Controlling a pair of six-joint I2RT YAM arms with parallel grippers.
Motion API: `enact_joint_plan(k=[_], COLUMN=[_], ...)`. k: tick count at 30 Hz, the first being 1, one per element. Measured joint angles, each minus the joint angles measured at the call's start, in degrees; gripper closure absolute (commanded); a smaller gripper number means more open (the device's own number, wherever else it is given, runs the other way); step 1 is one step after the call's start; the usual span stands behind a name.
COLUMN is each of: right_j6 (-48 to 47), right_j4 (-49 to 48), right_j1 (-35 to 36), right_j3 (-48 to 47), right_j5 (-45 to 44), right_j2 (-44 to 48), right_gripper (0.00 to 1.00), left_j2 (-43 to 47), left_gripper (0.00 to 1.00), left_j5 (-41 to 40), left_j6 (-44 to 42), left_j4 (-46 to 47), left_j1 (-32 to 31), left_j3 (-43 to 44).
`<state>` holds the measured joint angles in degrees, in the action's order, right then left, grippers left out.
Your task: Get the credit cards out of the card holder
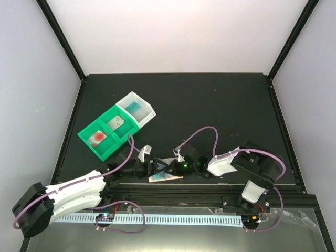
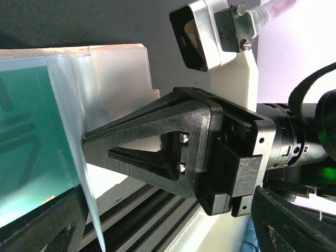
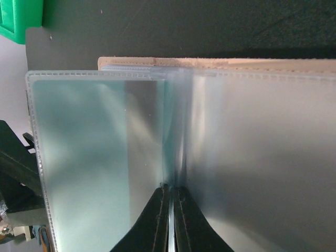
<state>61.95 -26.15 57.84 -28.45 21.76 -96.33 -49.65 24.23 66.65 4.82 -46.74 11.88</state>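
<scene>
The card holder (image 1: 169, 178), peach-rimmed with clear plastic sleeves, lies near the table's front edge between both arms. My right gripper (image 3: 170, 190) is shut on the edge of one sleeve that stands upright. The peach rim (image 3: 220, 64) shows behind it. A teal credit card (image 2: 29, 142) sits inside a sleeve, also seen as a teal tint in the right wrist view (image 3: 94, 157). My left gripper (image 1: 156, 168) faces the holder from the left, jaws wide open, one finger (image 2: 44, 226) just beside the sleeve's edge. My right gripper's black finger (image 2: 152, 139) fills the left wrist view.
A green bin (image 1: 89, 137) stands at the back left with a red-blotched card (image 1: 98, 137) and a pale card (image 1: 115, 122) in its compartments. A white bin (image 1: 148, 109) next to it holds a teal card (image 1: 132, 106). The table's front rail (image 1: 173, 197) runs right in front of the holder.
</scene>
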Motion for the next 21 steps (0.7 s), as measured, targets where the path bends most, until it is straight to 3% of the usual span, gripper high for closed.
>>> enact_joint_plan(k=[11, 21], right_j6=[-0.31, -2.8], right_j4=[1.4, 9.68], right_j1=[0.22, 0.26], right_j3=[0.17, 0.92], right_j5=[-0.61, -5.55], right_j2=[1.4, 7.21], right_gripper=[0.88, 0.84], left_j2=[-2.64, -5.51], left_gripper=[0.14, 0.15], left_j5=[1.18, 1.97], left_j6=[0.02, 0.09], left_j4=[3.15, 6.34], left_j1=[-0.72, -1.92], left_j3=[0.0, 0.17])
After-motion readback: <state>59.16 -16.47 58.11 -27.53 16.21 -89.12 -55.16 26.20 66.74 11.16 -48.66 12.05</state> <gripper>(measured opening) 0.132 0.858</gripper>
